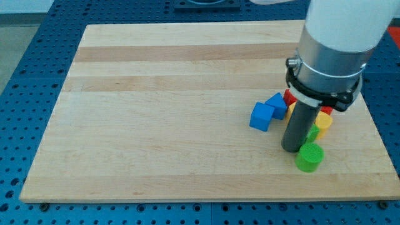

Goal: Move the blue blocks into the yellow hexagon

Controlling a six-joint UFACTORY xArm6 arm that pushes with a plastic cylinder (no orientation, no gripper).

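A blue cube (262, 116) lies right of the board's middle. A second blue block (277, 104), shape unclear, touches it on its upper right. A yellow block (322, 120) shows at the view's right of the rod, partly hidden, so I cannot confirm its hexagon shape. My tip (291, 149) rests on the board just right of and below the blue blocks, a small gap from the cube, between them and the yellow block.
A green cylinder (309, 157) stands just right of and below my tip. A red block (289, 98) peeks out behind the rod above the blue blocks. More green (312, 134) shows beside the rod. The wooden board (156, 112) sits on a blue perforated table.
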